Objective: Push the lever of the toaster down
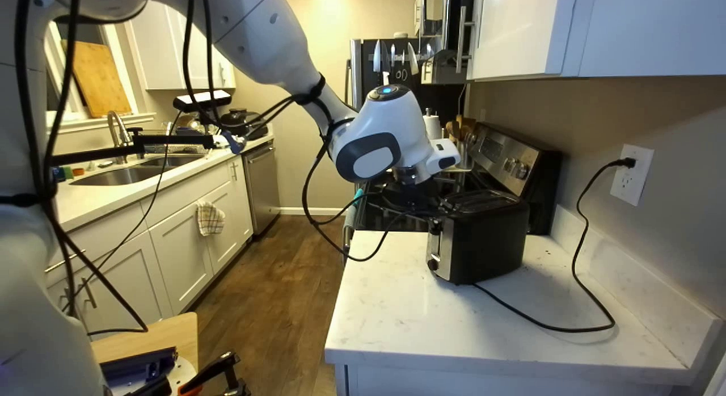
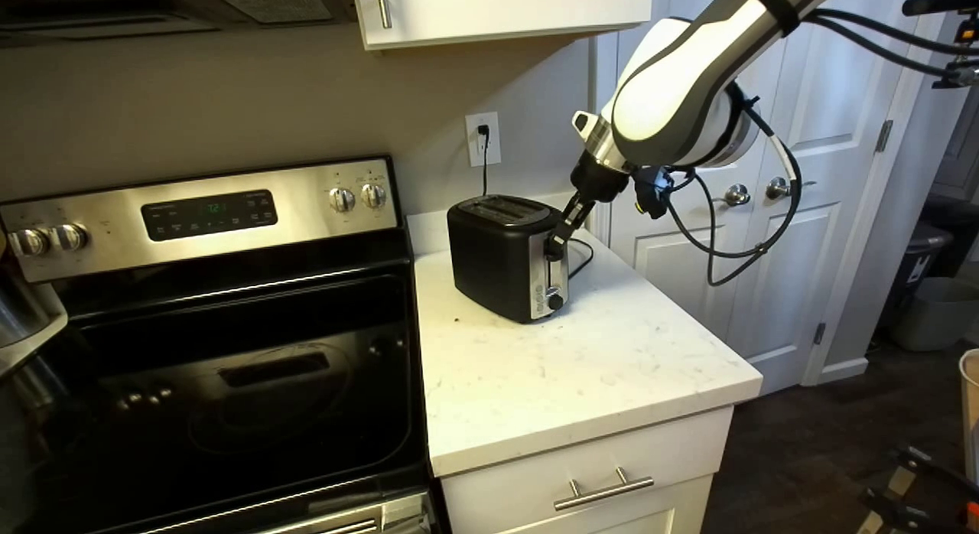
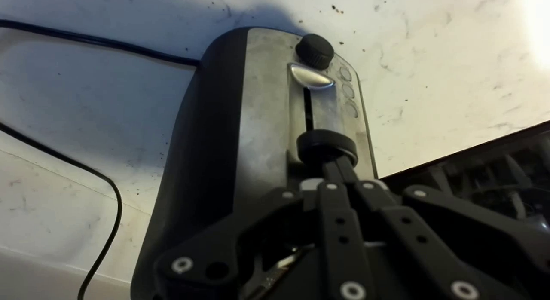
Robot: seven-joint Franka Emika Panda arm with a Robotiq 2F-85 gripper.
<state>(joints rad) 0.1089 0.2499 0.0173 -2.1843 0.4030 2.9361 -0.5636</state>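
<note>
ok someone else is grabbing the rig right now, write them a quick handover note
Gripper: shut, tip right at the lever; whether it is pressing yet can't be told.
Lever: looks up, with the slot running bare below it.
Toaster: upright on the counter, its cord plugged into the wall outlet.
Done: gripper brought to the lever.
Left: push the lever down along its slot, then probably back the arm off.

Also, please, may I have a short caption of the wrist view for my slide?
Closed jaws at the raised black lever of the toaster, the round knob beyond the lever slot.
</note>
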